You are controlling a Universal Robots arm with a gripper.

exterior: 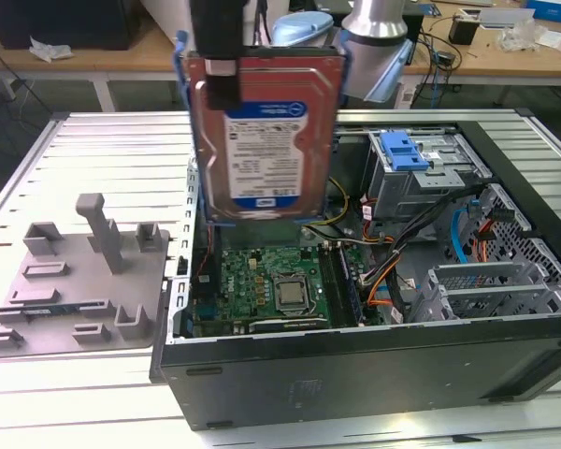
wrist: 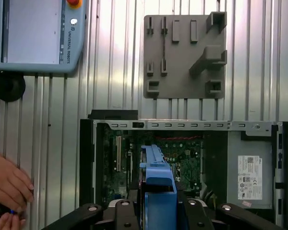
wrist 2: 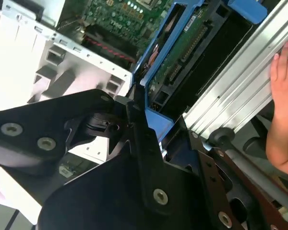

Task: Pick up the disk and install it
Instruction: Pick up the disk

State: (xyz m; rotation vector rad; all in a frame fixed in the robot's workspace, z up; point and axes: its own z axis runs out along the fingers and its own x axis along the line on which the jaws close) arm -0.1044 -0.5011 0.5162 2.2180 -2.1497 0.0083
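the black gripper (exterior: pixel 222 89) pinches the flat silver blue-railed hard disk (exterior: pixel 266 140) on edge above the open black computer case (exterior: pixel 355 374). i'd judge it best kept square, clear of the coloured cables (exterior: pixel 383 278).

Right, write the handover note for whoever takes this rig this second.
Tool: shut on the disk, clamped at its blue rail frame.
Disk: in the air and upright, label facing the exterior view, above the open computer case and over its motherboard.
Done: the disk is picked up and clear of the table.
Left: it sits in no bay yet, so the install is not done.
Note: a person's hand is over the table beside the case.
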